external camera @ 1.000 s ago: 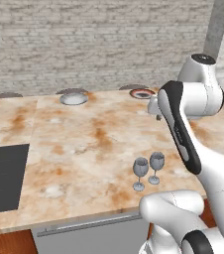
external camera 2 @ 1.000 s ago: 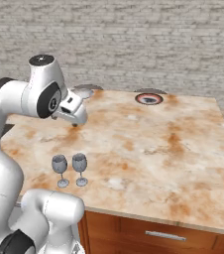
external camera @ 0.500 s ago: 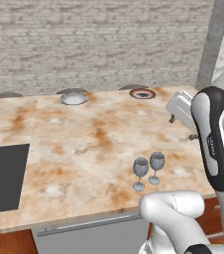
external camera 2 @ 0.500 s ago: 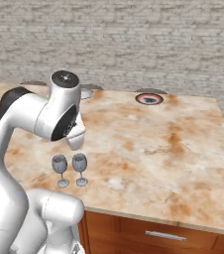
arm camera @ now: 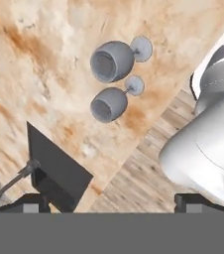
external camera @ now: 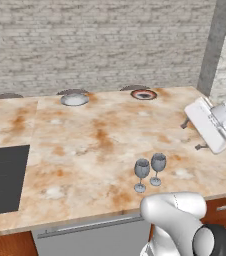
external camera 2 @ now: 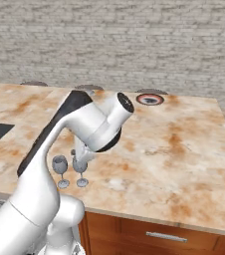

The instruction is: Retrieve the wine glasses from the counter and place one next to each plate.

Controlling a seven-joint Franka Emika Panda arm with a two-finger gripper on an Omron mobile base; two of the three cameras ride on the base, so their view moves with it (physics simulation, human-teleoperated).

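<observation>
Two clear greyish-blue wine glasses [external camera: 141,174] [external camera: 158,168] stand upright side by side near the front edge of the marbled counter [external camera: 95,135]. From above in the hand view, both glasses [arm camera: 111,62] [arm camera: 107,104] show with their bowls toward me. My gripper [external camera: 193,135] hangs open and empty over the counter, to the right of the glasses and apart from them. Its fingertips [arm camera: 33,202] stand wide. The red-and-black rimmed plate [external camera: 143,94] and the pale grey plate [external camera: 75,99] sit at the counter's far edge. In the right base view my arm partly covers one glass [external camera 2: 80,172]; the other glass [external camera 2: 60,168] stands free.
A dark cooktop [external camera: 2,177] is set into the counter at the left. A grey brick wall [external camera: 100,40] runs behind the counter. Wooden cabinet fronts [external camera 2: 159,234] lie below the front edge, and the robot's base stands close beneath the glasses.
The arm has swung from near the far plates to the right and down. The open gripper now faces the glasses from above. Glasses and plates have not moved.
</observation>
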